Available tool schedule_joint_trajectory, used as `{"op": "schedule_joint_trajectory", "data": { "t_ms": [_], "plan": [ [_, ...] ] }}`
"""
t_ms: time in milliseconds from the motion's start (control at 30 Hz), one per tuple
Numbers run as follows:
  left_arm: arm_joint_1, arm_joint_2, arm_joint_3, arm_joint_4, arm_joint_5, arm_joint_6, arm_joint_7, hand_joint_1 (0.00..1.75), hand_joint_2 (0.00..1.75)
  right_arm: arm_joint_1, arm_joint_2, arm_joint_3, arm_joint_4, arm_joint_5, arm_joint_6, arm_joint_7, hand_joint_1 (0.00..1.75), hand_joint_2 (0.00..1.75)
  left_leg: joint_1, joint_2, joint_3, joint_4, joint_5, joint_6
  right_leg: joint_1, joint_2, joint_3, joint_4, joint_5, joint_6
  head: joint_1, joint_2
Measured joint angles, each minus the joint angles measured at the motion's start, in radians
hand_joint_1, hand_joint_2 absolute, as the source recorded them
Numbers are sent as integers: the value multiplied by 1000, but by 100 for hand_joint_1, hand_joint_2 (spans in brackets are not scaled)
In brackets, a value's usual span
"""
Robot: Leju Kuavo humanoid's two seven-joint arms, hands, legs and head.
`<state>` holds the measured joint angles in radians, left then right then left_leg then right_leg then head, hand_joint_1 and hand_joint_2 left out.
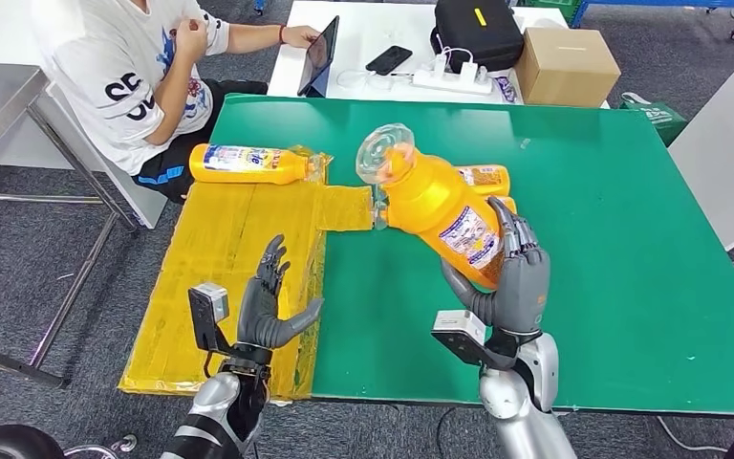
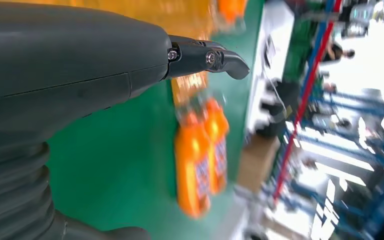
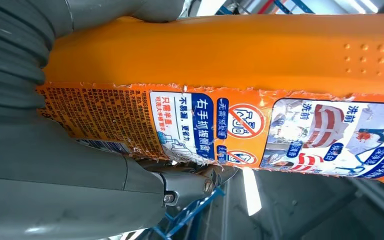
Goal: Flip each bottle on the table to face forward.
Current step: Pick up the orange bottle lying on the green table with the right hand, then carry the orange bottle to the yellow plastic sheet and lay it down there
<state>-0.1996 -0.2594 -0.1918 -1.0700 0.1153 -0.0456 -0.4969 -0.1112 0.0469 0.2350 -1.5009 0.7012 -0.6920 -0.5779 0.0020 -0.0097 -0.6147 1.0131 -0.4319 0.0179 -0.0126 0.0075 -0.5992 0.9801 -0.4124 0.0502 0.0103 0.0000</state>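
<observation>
Grey carpet surrounds a green counter (image 1: 612, 239), whose left part is covered by a flattened yellow cardboard sheet (image 1: 220, 277). An orange detergent bottle (image 1: 440, 206) is gripped around its lower body by the right hand (image 1: 511, 277) and is held tilted above the counter, its clear cap toward the far left and its back label turned toward the robot. In the right wrist view, the same bottle (image 3: 260, 65) is seen pressed between the thumb and the fingers (image 3: 185, 182), with printed instructions and pictograms on its torn-edged label. Just behind the raised bottle, two more orange bottles are seen lying on the counter, mostly hidden. A fourth bottle, yellow-orange with a blue and white label (image 1: 248, 163), is laid on its side at the far end of the cardboard sheet, its cap end to the right.

The left hand (image 1: 268, 306) is held over the near part of the cardboard sheet, fingers spread and nothing in it. A seated person in a white shirt (image 1: 124, 67) is seen beyond the counter's far left corner, beside a white table (image 1: 363, 29) carrying a tablet, a phone, a power strip, a black case and a cardboard box (image 1: 566, 65).
</observation>
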Motion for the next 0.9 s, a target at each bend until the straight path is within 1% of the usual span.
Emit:
{"op": "schedule_joint_trajectory", "data": {
  "t_ms": [167, 267, 400, 467, 633, 900],
  "plan": [
    [20, 10, -47, -56, 73, -87, 28, 0, 175, 13, 21, -27, 11, -66, 1, -39, 175, 175, 0, 0, 0, 0, 0, 0, 0, 0, 0, 0, 0, 0, 0, 0],
    [29, 18, -70, -84, 113, -142, 35, 0, 175, 18, 30, -29, 31, -120, 21, -59, 175, 175, 0, 0, 0, 0, 0, 0, 0, 0, 0, 0, 0, 0, 0, 0],
    [40, 31, -98, -114, 167, -238, 36, 0, 175, 27, 54, -28, 91, -202, 115, -96, 175, 175, 1, 0, 0, 0, 0, 0, 1, 0, 0, 0, 0, 0, 0, 0],
    [44, 37, -108, -125, 182, -268, 37, 0, 175, 34, 69, -24, 128, -233, 158, -109, 175, 175, 1, 0, 0, 0, 0, 0, 1, 0, 0, 0, 0, 0, 0, 0],
    [53, 48, -124, -141, 190, -282, 38, 0, 175, 45, 98, -16, 186, -256, 179, -115, 175, 175, 1, 0, -1, 0, 0, 0, 1, 0, -1, 0, 0, 0, 0, 0],
    [57, 57, -129, -148, 191, -283, 38, 0, 175, 46, 109, -11, 222, -257, 182, -115, 175, 175, 0, 0, -1, 0, 0, 0, 0, 0, -1, 0, 0, 0, 0, 0]
  ]
}}
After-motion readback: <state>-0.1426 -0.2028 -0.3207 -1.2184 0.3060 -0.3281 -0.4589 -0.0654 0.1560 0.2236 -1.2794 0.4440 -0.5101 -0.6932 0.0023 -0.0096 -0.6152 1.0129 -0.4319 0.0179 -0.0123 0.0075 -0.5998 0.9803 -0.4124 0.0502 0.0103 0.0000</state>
